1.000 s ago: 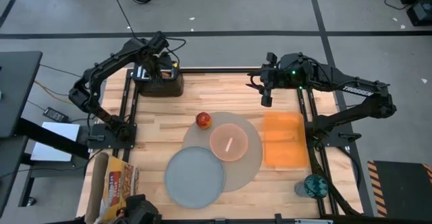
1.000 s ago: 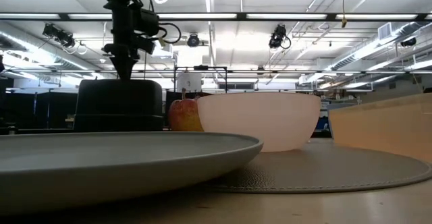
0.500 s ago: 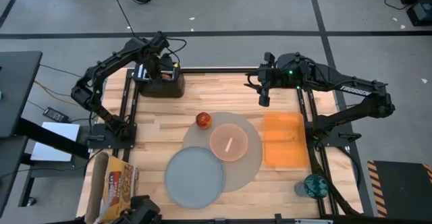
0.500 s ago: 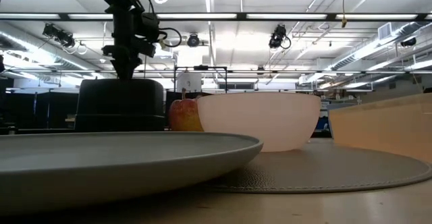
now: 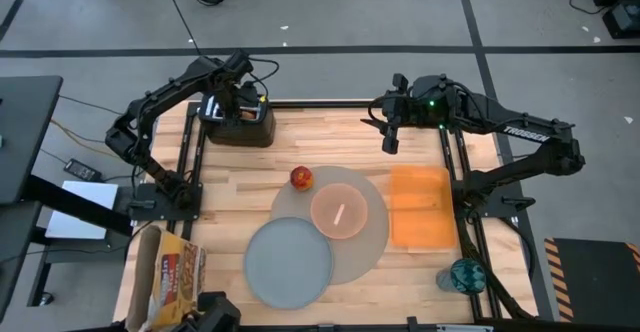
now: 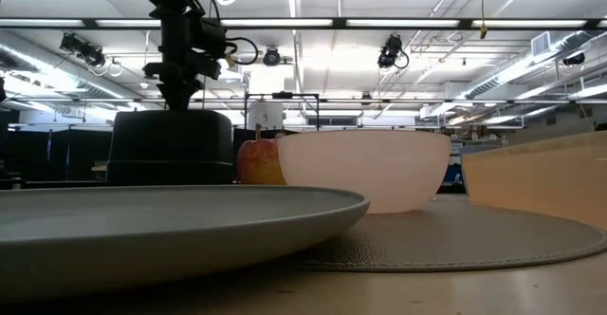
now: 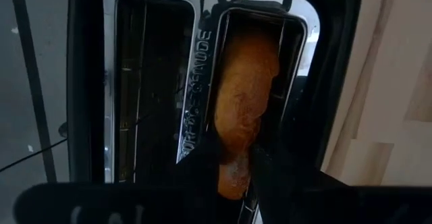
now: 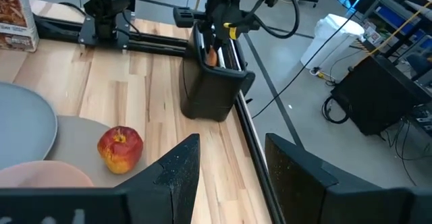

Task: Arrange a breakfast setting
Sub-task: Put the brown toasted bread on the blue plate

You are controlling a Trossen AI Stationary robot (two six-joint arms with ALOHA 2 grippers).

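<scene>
The left arm's jaws had just narrowed onto the bagel in the toaster at the desk's eleven o'clock, readying extraction; the right's hovered apart.

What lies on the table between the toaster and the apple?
Nothing: only bare wooden table separates the black toaster from the red apple. It shows in the high view and the right wrist view, where the planks between them are bare.
</scene>
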